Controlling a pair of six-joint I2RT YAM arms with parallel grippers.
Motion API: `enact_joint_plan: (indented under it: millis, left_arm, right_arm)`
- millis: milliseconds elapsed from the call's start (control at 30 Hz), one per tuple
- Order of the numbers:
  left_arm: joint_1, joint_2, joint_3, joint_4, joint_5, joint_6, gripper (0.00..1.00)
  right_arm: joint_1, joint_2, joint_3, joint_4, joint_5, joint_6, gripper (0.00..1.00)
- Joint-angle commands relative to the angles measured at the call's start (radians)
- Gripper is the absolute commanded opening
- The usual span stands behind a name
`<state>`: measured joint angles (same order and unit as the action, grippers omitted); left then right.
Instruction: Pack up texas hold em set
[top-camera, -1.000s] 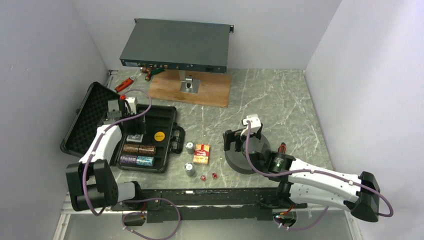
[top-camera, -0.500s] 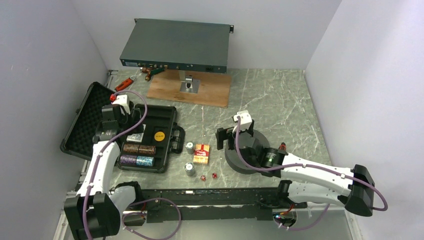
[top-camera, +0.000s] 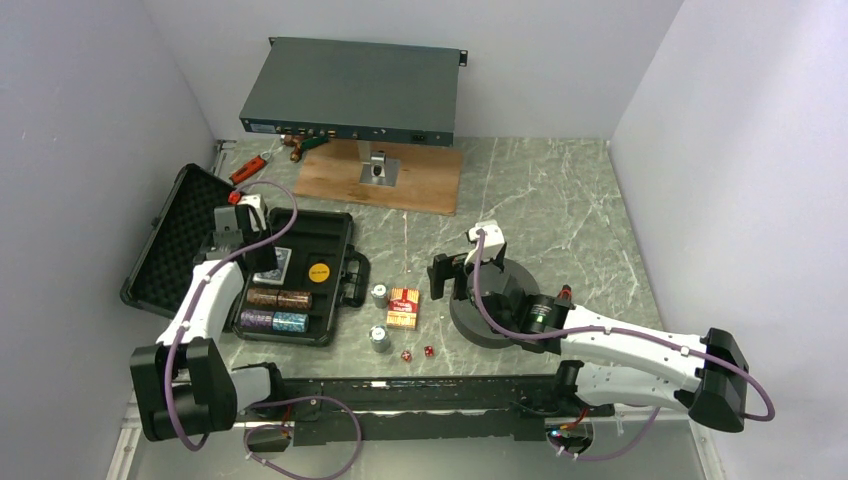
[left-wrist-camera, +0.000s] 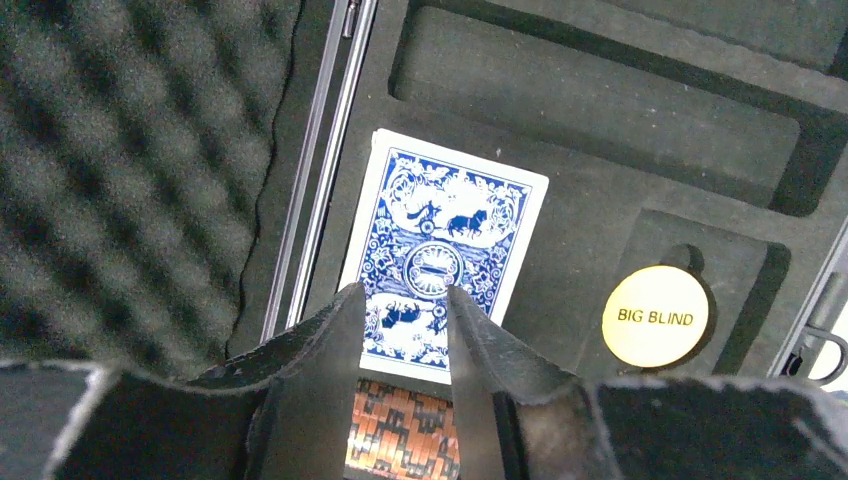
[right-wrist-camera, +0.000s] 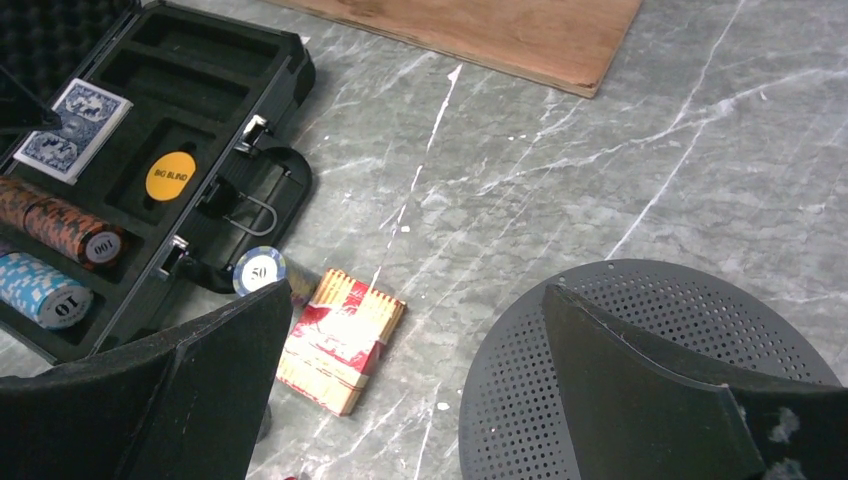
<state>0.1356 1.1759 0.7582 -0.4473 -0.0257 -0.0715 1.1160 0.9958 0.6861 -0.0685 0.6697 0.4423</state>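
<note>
Open black briefcase (top-camera: 330, 225), blue deck (left-wrist-camera: 445, 250) and yellow disc (left-wrist-camera: 655, 315) inside (chips (top-camera: 278, 310) too), red deck (top-camera: 402, 308) outside

On the round yellow disc (left-wrist-camera: 655, 316), set in a recess of the black foam case tray (left-wrist-camera: 600, 130), black caps read "BIG BLIND". The same words showed on it in the rt wrist view. The blue-and-white-edged chip (right-wrist-camera: 259, 271), on top of a stack standing on the marble by the case handle, had "50" in its white centre. The orange-brown chip stack (right-wrist-camera: 55, 222), lying in the tray, had "100" on its end chip, seen upside down. The light blue chip stack (right-wrist-camera: 35, 285) beside it had "10" on its end chip, tilted. Print on the red card box (right-wrist-camera: 340, 340) was too blurred to read. Front labels on the grey rack-mount box (top-camera: 350, 85) were too small to read.
</note>
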Motion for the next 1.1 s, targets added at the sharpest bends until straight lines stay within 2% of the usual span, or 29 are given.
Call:
enact_joint_plan:
  millis: [0,167,433,500,633,800,933,1067]
  left_arm:
    - [0.008,0.041,0.058,0.005,-0.029,0.011,0.41]
    - [0.02,0.1,0.097,0.031,0.047,0.031,0.34]
    - [0.052,0.185,0.098,-0.025,0.027,0.007,0.37]
    - [0.052,0.196,0.08,-0.031,0.06,0.009,0.37]
    - [0.05,0.176,0.043,-0.033,0.058,0.019,0.37]
    - [0.05,0.132,0.068,-0.04,0.054,0.021,0.37]
    - [0.05,0.007,0.051,-0.001,0.059,0.022,0.43]
    - [0.04,-0.14,0.024,0.036,0.069,0.026,0.58]
  right_arm:
    - [0.001,0.003,0.028,0.001,-0.015,0.021,1.0]
    - [0.001,-0.024,-0.004,0.031,-0.026,0.018,1.0]
    - [0.001,-0.048,-0.019,0.031,-0.013,0.009,1.0]
    - [0.001,-0.052,-0.028,0.039,-0.01,0.005,1.0]
    - [0.001,-0.057,-0.024,0.026,0.005,0.004,1.0]
    - [0.0,-0.071,-0.03,0.021,0.014,-0.001,1.0]
    - [0.001,-0.076,-0.008,-0.02,0.02,-0.006,1.0]
    - [0.0,-0.079,0.015,-0.056,0.001,-0.008,1.0]
